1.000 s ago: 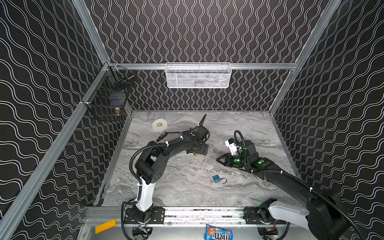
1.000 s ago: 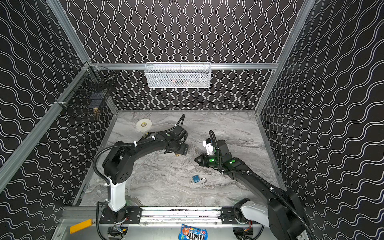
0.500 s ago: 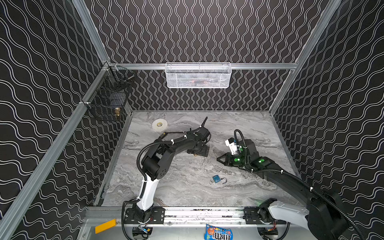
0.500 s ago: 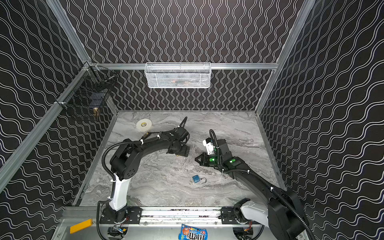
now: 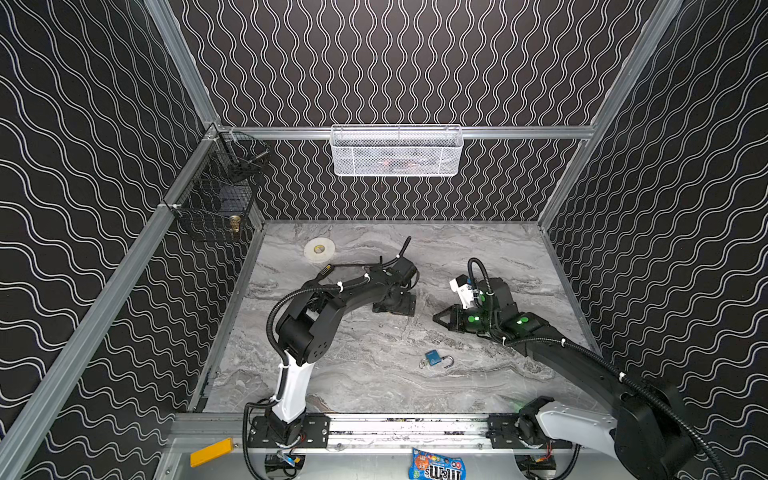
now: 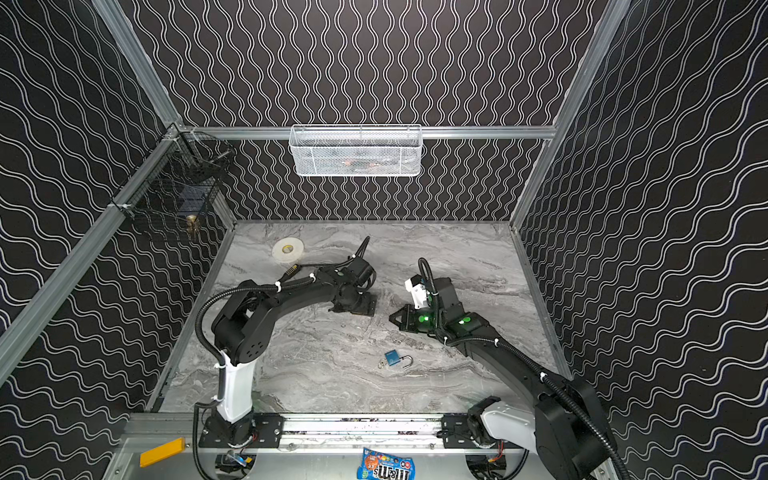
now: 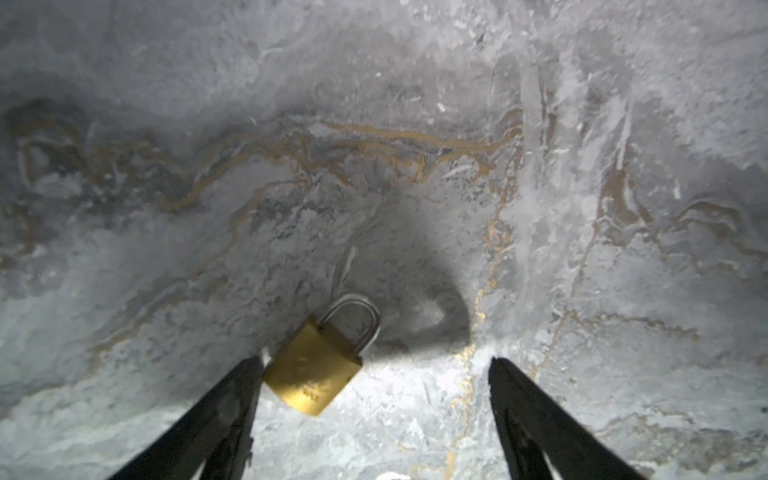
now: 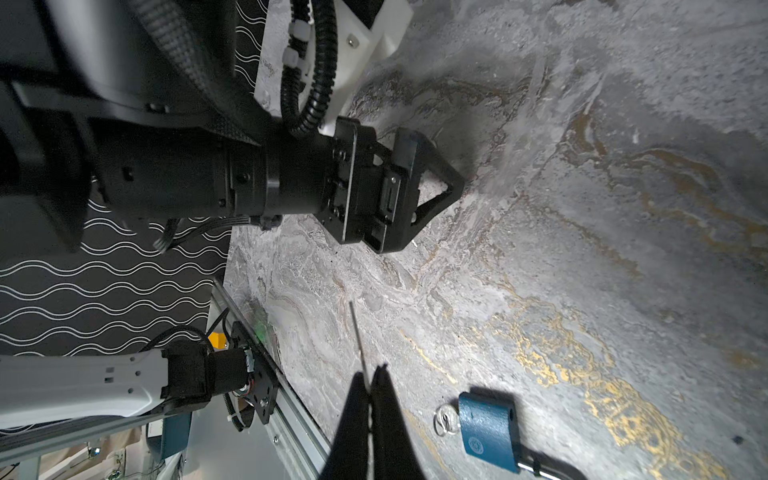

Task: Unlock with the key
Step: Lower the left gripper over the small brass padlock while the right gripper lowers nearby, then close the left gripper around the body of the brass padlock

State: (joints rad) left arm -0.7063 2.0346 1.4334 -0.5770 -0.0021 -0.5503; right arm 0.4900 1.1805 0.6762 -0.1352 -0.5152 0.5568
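- Black walls [image 5: 374, 62] with white wavy lines enclose a grey marbled desk [image 5: 353, 382]. A white tape roll [image 5: 318, 250] lies at its far left.
- The left fingers [image 7: 224, 407] stand wide, tips down at the desk. The brass padlock [image 7: 311, 370] lies flat between them with its shackle closed, off-centre and touching one finger.
- A blue padlock [image 5: 432, 357] lies nearer the front edge, apart from both arms. Its shackle is swung open and a key ring sits at its base.
- The right fingers [image 8: 353, 415] are pressed together on what looks like the key [image 8: 356, 332], a thin blade seen edge-on, held well above the desk.
- Step in hand, as I judge it: securing the brass padlock before the key goes in.
- Next, the left fingers should close squarely on the body and turn its keyhole toward the key. An off-centre squeeze may twist the lock.
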